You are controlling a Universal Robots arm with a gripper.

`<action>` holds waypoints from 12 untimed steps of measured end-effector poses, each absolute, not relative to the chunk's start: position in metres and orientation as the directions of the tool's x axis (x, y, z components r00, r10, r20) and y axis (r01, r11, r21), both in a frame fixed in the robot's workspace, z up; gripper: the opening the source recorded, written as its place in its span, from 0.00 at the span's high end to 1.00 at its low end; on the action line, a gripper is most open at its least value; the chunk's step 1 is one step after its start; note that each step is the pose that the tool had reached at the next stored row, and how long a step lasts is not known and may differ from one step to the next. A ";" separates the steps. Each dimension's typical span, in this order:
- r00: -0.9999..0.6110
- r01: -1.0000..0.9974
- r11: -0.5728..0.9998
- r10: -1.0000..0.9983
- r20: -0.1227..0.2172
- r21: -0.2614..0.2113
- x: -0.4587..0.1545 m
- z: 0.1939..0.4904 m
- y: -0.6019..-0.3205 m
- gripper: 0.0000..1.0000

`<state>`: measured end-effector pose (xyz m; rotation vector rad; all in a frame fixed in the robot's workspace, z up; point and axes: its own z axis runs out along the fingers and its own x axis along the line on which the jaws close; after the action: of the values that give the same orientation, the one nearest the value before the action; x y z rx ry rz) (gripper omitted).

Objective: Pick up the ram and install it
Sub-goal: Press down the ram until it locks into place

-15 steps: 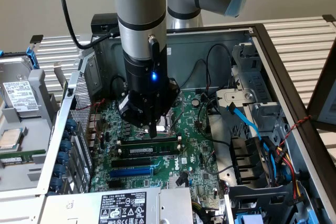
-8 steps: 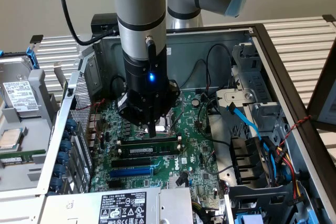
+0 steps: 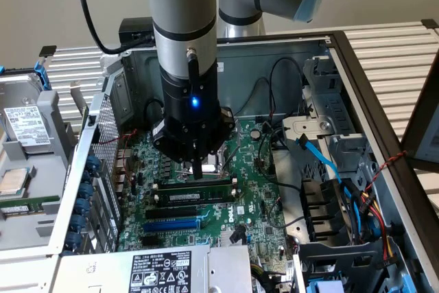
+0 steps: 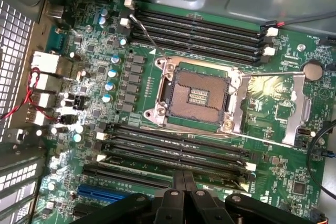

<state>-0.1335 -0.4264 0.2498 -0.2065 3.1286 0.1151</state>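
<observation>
Gripper (image 3: 197, 168) is down inside the open PC case (image 3: 357, 66), fingers pinched together with nothing between them, the tip still above the ram (image 3: 195, 186). The ram lies along a black slot on the motherboard (image 3: 254, 204), just below the CPU socket in the exterior view, and the fingertip hovers above its top edge. In the wrist view the socket (image 4: 197, 95) sits bare and open, ringed by black slots (image 4: 197, 24), with the closed gripper (image 4: 184, 182) over the nearer bank. A blue slot (image 3: 171, 225) runs parallel, just beside the black ones.
</observation>
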 end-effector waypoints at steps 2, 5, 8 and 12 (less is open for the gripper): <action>-0.994 -0.106 0.991 -0.106 -0.006 0.075 -0.134 0.250 -0.426 0.89; -0.998 -0.069 0.995 -0.069 -0.001 0.078 -0.134 0.250 -0.426 0.89; -0.999 -0.033 0.996 -0.034 0.004 0.081 -0.134 0.250 -0.426 0.89; -1.000 0.016 0.996 0.015 0.011 0.084 -0.134 0.250 -0.426 0.89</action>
<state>-0.1345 -0.4264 0.2498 0.0238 3.1490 0.1327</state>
